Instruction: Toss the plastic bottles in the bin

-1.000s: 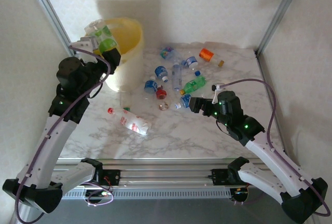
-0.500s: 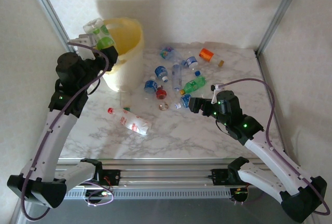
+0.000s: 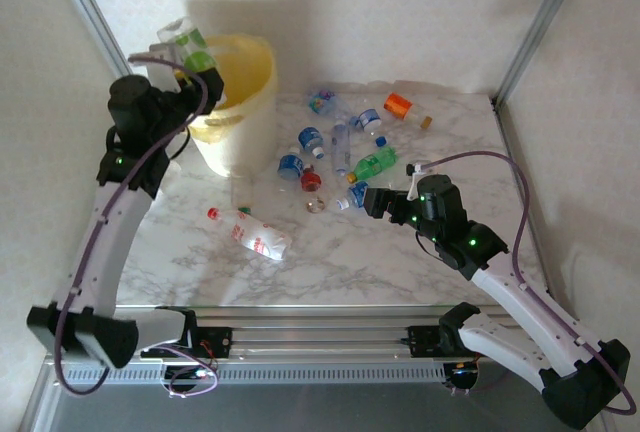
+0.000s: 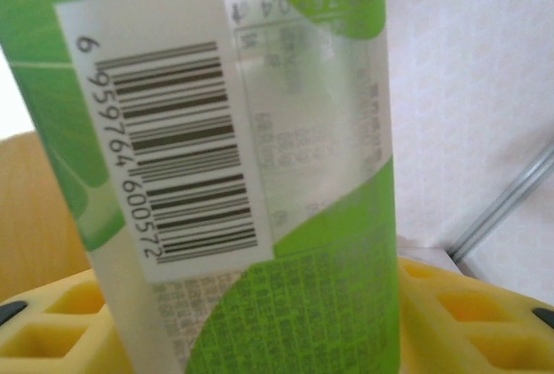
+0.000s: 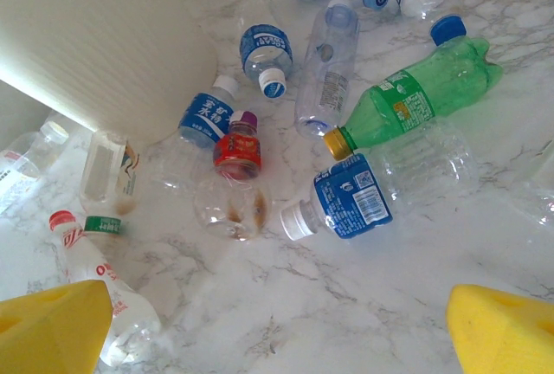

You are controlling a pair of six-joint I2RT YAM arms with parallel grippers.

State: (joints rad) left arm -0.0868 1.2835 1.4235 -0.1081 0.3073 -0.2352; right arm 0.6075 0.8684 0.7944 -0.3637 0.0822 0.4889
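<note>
Left fingers (image 4: 52,331) clamped on green-label bottle (image 4: 286,218), raised at left rim of bin (image 3: 250,67). Bin stands far-left on worktop (image 3: 340,262). Right fingers (image 5: 502,331) spread wide, empty, held well above worktop. Other plastic bottles (image 3: 340,147) scattered mid-worktop, right of bin; red-label bottle (image 3: 255,239) lies apart, nearer arm bases.

top external: dim, soft; round pale-yellow plastic bin (image 3: 250,112) shadows back wall (image 3: 400,2) | left wrist: green-labelled clear bottle (image 4: 260,175) close, soft-focus | right wrist: bright, sharp
</note>
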